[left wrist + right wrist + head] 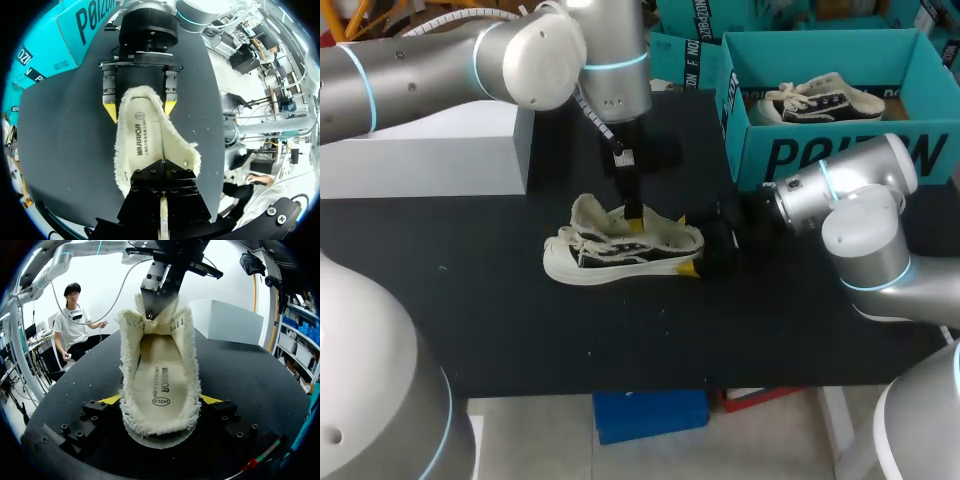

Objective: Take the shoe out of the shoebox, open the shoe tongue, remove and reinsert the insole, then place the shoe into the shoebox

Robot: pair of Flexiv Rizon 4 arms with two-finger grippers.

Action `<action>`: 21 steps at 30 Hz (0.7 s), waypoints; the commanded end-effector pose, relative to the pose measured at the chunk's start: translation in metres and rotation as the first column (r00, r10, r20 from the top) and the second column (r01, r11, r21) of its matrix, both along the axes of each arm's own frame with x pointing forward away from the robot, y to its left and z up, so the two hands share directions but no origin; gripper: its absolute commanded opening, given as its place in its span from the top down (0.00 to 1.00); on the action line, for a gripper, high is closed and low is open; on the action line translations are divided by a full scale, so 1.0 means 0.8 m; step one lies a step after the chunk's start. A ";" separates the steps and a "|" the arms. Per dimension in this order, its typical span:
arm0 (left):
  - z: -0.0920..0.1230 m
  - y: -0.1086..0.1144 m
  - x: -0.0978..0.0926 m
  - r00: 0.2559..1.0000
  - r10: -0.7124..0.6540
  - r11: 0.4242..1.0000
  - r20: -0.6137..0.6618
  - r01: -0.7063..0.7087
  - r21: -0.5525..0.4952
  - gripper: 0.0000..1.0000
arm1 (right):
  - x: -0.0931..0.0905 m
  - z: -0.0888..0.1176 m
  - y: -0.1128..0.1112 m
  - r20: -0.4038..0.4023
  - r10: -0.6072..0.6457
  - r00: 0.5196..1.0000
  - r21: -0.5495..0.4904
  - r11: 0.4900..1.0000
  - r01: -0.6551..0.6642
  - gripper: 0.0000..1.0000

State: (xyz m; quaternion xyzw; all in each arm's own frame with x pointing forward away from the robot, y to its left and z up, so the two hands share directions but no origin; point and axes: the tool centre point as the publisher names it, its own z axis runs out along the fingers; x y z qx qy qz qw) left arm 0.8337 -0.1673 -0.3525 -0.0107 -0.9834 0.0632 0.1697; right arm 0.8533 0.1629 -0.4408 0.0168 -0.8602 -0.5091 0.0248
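Nearest on the black desk (520, 330), the cream-and-black canvas low-top shoe (620, 250) is seen out of its box, upright on its sole. Its heel is clamped from both sides by the right end effector (686, 245), one yellow tip against each flank. The frayed cream tongue (586, 212) is folded up and forward, so the opening step is judged done. The pale fabric insole (142, 140) lies flat inside the shoe, which puts the insole step in hand. The left end effector (634, 215) is planted from above in the throat just behind the tongue, its fingers drawn narrow. Whether anything thin is pinched between them cannot be told. The next move is judged to need a firm pinch on the insole's edge and a lift along the shoe, with the heel kept braced. Dark print runs along the insole, with a round stamp near the heel, and is left unread. Farther back stands the open teal cardboard shoebox (820, 155), large dark lettering across its wall, with a second shoe (815, 100) lying inside.
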 end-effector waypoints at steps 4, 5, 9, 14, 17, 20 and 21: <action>-0.019 -0.001 -0.003 1.000 -0.004 1.000 -0.027 0.004 -0.003 1.00 | 0.001 -0.006 0.001 -0.002 0.000 1.000 -0.002 1.000 0.000 1.00; -0.020 -0.001 -0.005 1.000 -0.005 1.000 -0.029 0.005 -0.002 1.00 | 0.001 -0.006 0.001 -0.002 0.000 1.000 -0.002 1.000 0.000 1.00; -0.025 0.000 -0.010 0.999 -0.013 1.000 -0.038 0.013 0.008 1.00 | 0.001 -0.006 0.001 -0.002 0.000 1.000 -0.002 1.000 0.000 1.00; -0.029 0.006 -0.014 0.999 -0.010 1.000 -0.044 0.011 0.019 1.00 | 0.001 -0.006 0.001 -0.002 0.000 1.000 -0.002 1.000 0.000 1.00; -0.031 0.008 -0.017 0.999 -0.010 1.000 -0.047 0.011 0.022 1.00 | 0.001 -0.006 0.001 -0.002 0.000 1.000 -0.002 1.000 0.000 1.00; -0.035 0.009 -0.021 0.999 -0.009 1.000 -0.051 0.011 0.028 1.00 | 0.001 -0.006 0.001 -0.002 0.000 1.000 -0.002 1.000 0.000 1.00; -0.037 0.009 -0.022 0.999 -0.009 1.000 -0.053 0.010 0.029 1.00 | 0.001 -0.006 0.001 -0.002 0.000 1.000 -0.002 1.000 0.000 1.00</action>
